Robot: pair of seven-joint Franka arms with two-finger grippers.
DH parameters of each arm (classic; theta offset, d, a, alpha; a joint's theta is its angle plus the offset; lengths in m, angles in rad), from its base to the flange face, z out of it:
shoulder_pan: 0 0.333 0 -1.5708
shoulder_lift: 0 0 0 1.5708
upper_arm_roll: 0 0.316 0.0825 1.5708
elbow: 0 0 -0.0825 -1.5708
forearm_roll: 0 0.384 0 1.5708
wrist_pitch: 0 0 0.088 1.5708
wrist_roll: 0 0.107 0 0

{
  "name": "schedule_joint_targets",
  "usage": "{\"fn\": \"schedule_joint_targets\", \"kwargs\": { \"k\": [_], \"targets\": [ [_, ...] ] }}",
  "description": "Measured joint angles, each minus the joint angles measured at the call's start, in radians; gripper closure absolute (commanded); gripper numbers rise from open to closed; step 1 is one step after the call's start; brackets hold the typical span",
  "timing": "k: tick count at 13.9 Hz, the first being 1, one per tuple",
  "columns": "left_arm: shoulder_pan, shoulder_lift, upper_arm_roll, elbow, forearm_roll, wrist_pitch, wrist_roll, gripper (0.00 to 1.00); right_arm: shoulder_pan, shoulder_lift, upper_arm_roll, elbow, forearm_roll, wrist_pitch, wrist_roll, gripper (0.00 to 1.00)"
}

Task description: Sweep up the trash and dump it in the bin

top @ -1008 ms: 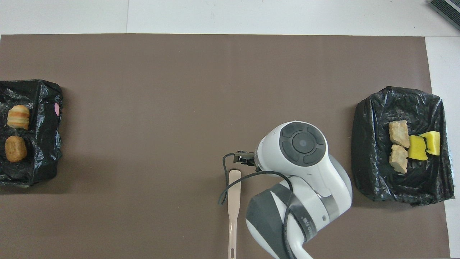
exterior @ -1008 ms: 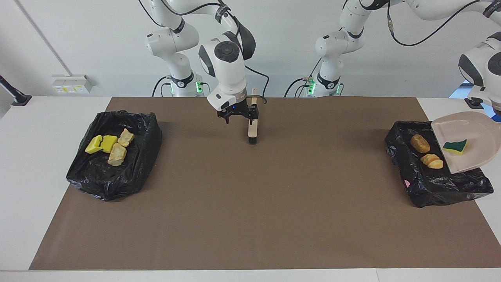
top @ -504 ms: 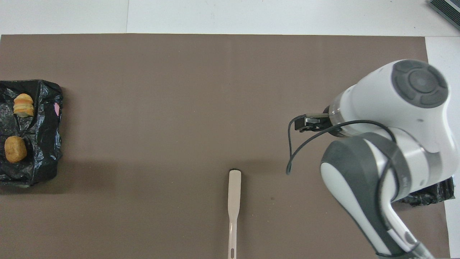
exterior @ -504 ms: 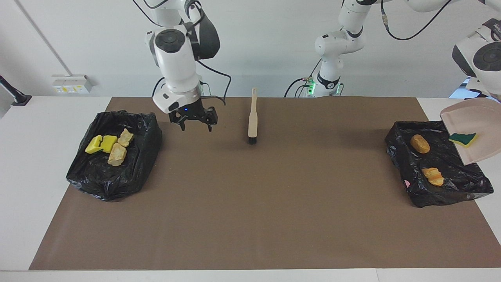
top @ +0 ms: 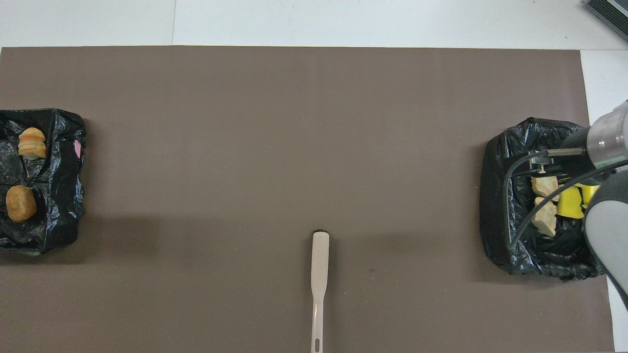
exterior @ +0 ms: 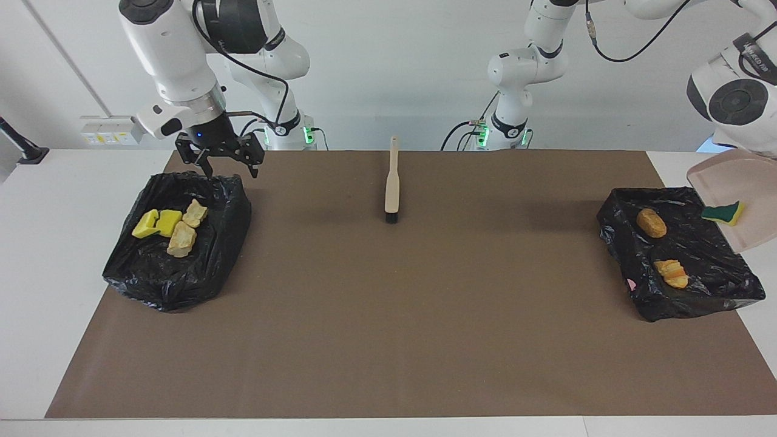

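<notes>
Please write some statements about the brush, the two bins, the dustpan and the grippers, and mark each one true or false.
1. The brush lies on the mat, held by nobody. True.
2. The right gripper is open over the bin at its end. True.
3. The dustpan is empty. False: a green and yellow sponge lies on it.
4. The other bin holds four scraps. False: only a brown croquette and a striped pastry.

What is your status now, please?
Right gripper: jaws open, above bin rim. Left arm holds dustpan at other bin, sponge on it. Brush lies mid-table, nothing in the way.
</notes>
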Motion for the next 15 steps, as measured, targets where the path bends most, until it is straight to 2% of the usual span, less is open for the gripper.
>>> {"fn": "schedule_joint_targets", "kwargs": {
  "k": [3,7,11,15],
  "targets": [
    [-0.03,0.0,-0.004,-0.054,0.082,-0.008,-0.049,1.0,-0.003,-0.002,-0.016,0.065,-0.003,-0.06,-0.003,0.0],
    [-0.054,-0.008,-0.01,-0.031,0.1,-0.068,-0.054,1.0,-0.003,-0.011,-0.017,0.173,-0.059,-0.175,-0.062,0.0],
    [-0.11,-0.024,-0.015,0.037,-0.058,-0.126,-0.053,1.0,0.0,-0.044,-0.039,0.166,-0.059,-0.21,-0.103,0.0],
    [-0.154,-0.024,-0.052,0.044,-0.214,-0.177,-0.132,1.0,0.057,-0.045,-0.109,0.157,-0.059,-0.21,-0.106,0.0]
  ]
}}
